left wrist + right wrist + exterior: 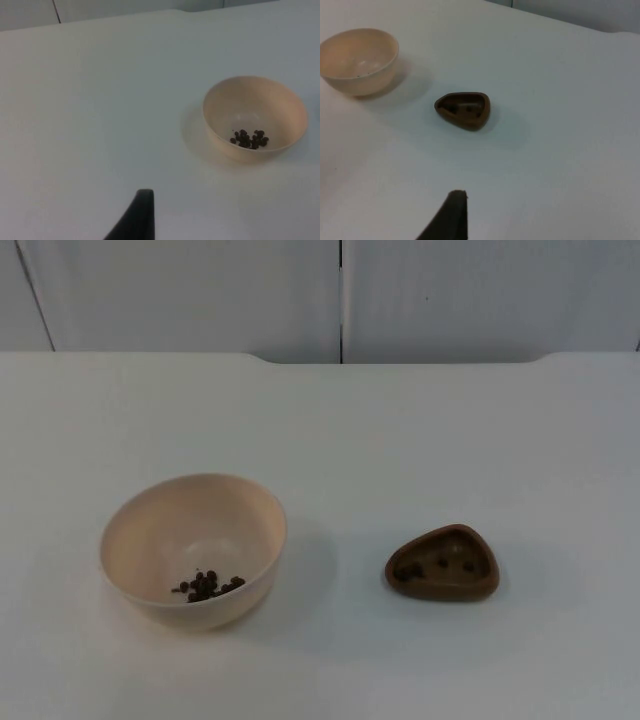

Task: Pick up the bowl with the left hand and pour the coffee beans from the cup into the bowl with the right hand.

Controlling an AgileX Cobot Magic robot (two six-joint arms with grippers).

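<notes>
Cream bowl [193, 550] on the desk [420, 430] already holds beans [207, 586]; brown cup [443, 563] keeps a few. Both arms wait clear, finger spread untellable.

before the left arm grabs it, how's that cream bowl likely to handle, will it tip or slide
The cream bowl looks rigid and thin-walled, so probably light. Its rounded sides narrow to a small base, so a push near the rim could tip it or slide it across the smooth white table. The coffee beans lie loose inside; any tilt would likely send them rolling.
</notes>
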